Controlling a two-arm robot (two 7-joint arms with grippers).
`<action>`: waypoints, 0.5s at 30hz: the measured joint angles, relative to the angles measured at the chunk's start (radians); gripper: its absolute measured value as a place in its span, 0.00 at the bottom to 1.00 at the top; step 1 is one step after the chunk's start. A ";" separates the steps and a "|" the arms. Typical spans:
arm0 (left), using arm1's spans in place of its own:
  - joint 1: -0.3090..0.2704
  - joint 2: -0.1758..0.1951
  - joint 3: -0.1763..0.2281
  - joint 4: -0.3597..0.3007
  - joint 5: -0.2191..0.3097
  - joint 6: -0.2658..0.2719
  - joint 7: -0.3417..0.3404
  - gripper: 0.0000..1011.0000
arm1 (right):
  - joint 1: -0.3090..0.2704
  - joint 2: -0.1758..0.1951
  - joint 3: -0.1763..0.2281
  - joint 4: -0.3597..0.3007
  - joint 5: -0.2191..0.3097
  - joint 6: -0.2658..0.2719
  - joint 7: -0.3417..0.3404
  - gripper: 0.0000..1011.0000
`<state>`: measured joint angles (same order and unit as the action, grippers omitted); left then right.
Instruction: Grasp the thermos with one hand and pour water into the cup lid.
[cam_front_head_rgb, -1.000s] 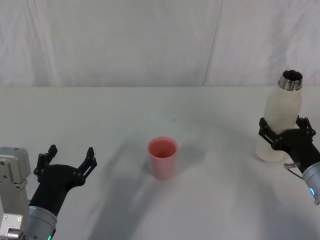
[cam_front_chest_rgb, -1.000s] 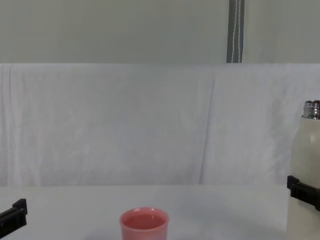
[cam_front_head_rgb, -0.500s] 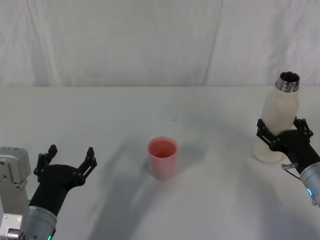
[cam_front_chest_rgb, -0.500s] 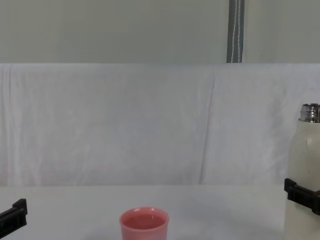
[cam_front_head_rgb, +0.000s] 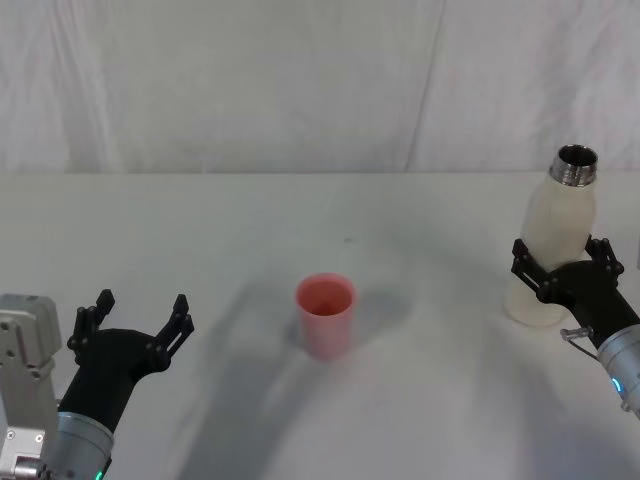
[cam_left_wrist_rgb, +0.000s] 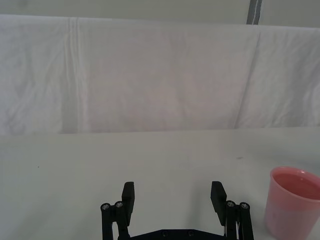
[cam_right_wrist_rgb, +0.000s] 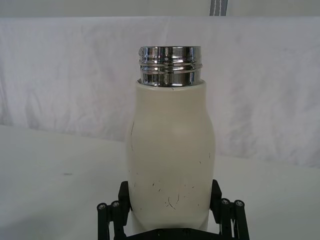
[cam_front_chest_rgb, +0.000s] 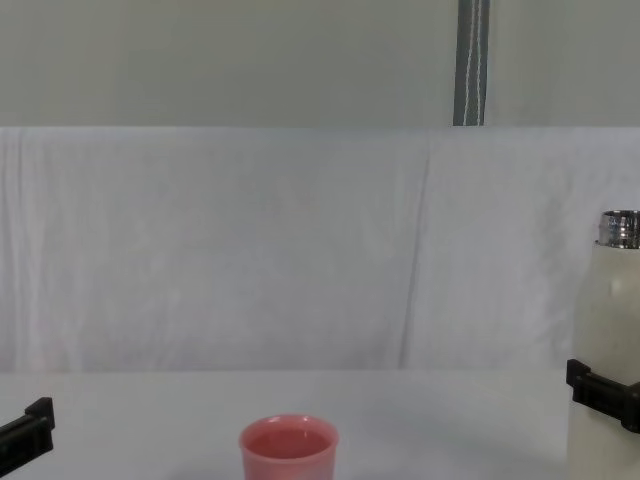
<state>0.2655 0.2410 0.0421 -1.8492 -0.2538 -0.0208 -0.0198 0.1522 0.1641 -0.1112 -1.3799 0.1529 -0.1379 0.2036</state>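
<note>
Bench (cam_front_head_rgb: 300, 220), white and cloth-backed, carries everything here. Well to the left of the cup lid (cam_front_head_rgb: 325, 315), the left end effector (cam_front_head_rgb: 135, 320) hovers low over the bench with its black fingers spread wide and nothing between them; in the left wrist view the cup lid (cam_left_wrist_rgb: 292, 202) is cut off at the frame's edge. The cup lid is a small salmon-pink cup, round-rimmed and slightly tapered, standing upright with its mouth up. Whether it holds any liquid cannot be made out. Well to the right of the cup lid stands the thermos (cam_front_head_rgb: 555, 245), a tall cream-white bottle with rounded shoulders and a shiny threaded silver neck, uncapped. Its long axis is near vertical, mouth upward. The right end effector (cam_front_head_rgb: 565, 275) clasps its lower body, fingers on either side. Its base is hidden behind them in the right wrist view, where fine dark scratches mark the thermos (cam_right_wrist_rgb: 170, 150).
</note>
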 joint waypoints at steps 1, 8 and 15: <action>0.000 0.000 0.000 0.000 0.000 0.000 0.000 0.99 | 0.000 -0.001 0.000 0.001 0.000 -0.001 0.000 0.94; 0.000 0.000 0.000 0.000 0.000 0.000 0.000 0.99 | 0.003 -0.003 -0.001 0.007 0.000 -0.003 -0.001 0.94; 0.000 0.000 0.000 0.000 0.000 0.000 0.000 0.99 | 0.003 -0.003 0.000 0.008 0.000 -0.003 -0.001 0.94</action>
<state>0.2655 0.2410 0.0421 -1.8492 -0.2538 -0.0208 -0.0199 0.1553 0.1615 -0.1112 -1.3721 0.1529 -0.1414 0.2027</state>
